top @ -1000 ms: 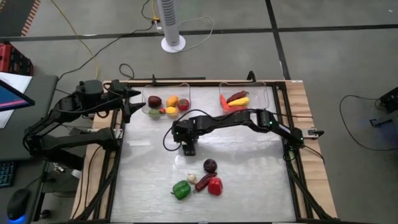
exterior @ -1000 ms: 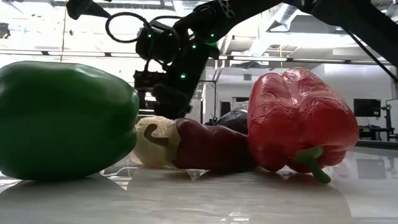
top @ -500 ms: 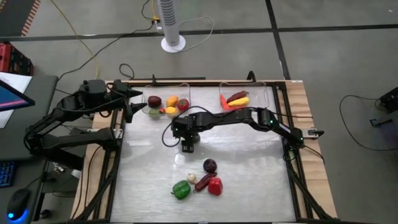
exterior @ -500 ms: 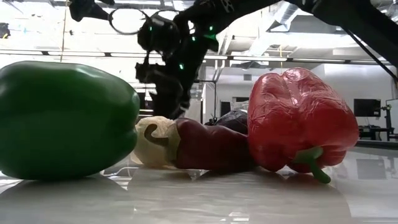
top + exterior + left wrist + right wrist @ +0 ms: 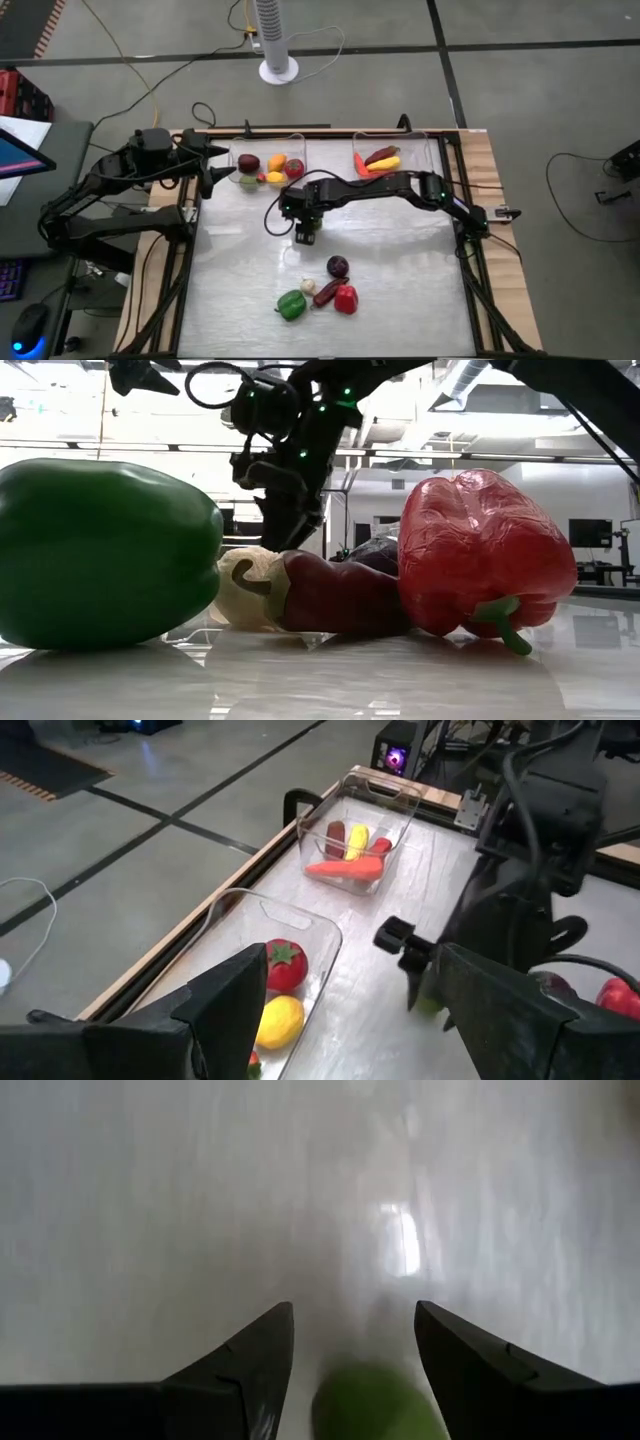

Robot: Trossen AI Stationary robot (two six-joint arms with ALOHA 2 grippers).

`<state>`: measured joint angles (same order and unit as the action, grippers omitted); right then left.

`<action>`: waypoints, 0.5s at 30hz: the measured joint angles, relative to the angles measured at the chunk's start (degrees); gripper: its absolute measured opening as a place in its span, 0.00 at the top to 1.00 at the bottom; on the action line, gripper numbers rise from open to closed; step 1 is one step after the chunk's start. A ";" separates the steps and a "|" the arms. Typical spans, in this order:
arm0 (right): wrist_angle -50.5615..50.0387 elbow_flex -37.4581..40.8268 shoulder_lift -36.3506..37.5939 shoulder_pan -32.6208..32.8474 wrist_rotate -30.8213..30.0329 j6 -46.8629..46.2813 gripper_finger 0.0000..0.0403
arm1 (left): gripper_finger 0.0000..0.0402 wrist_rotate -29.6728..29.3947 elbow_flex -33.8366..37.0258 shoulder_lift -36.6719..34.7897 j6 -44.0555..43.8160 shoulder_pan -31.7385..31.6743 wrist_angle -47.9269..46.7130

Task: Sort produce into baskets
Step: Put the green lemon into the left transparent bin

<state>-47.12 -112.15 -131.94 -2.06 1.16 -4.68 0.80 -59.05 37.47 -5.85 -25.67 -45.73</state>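
Produce: four pieces lie clustered at the near middle of the counter (image 5: 400, 260) — a green pepper (image 5: 291, 305), a red pepper (image 5: 346, 299), a dark red chilli (image 5: 328, 292) between them, and a dark purple round piece (image 5: 338, 266) just behind; a small pale piece (image 5: 308, 286) sits beside the green pepper.
Left basket (image 5: 296, 145): clear tub at the far edge, holding a dark red round fruit (image 5: 248, 163), a yellow one (image 5: 275, 161), a red one (image 5: 294, 167) and others.
Right basket (image 5: 428, 150): clear tub at the far edge, well apart from the left one, holding an orange piece (image 5: 345, 870), a yellow piece (image 5: 357, 842) and a dark one (image 5: 336, 833).
Right tool (image 5: 307, 235): over the counter's middle, between the baskets and the cluster, pointing down; its fingers (image 5: 240, 1370) are closed around a small green piece (image 5: 378, 1402), lifted off the surface.
Left tool (image 5: 222, 165): at the left basket's outer side, fingers (image 5: 225, 1005) spread apart, nothing between them.
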 joint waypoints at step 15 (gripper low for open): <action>-6.59 -0.01 2.27 0.96 -1.26 2.52 0.41 | 0.31 -0.07 0.00 0.02 0.47 0.00 0.01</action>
<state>-53.71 -112.16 -129.67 -1.10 -0.10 -2.15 0.73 -59.05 37.50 -5.38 -25.67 -45.71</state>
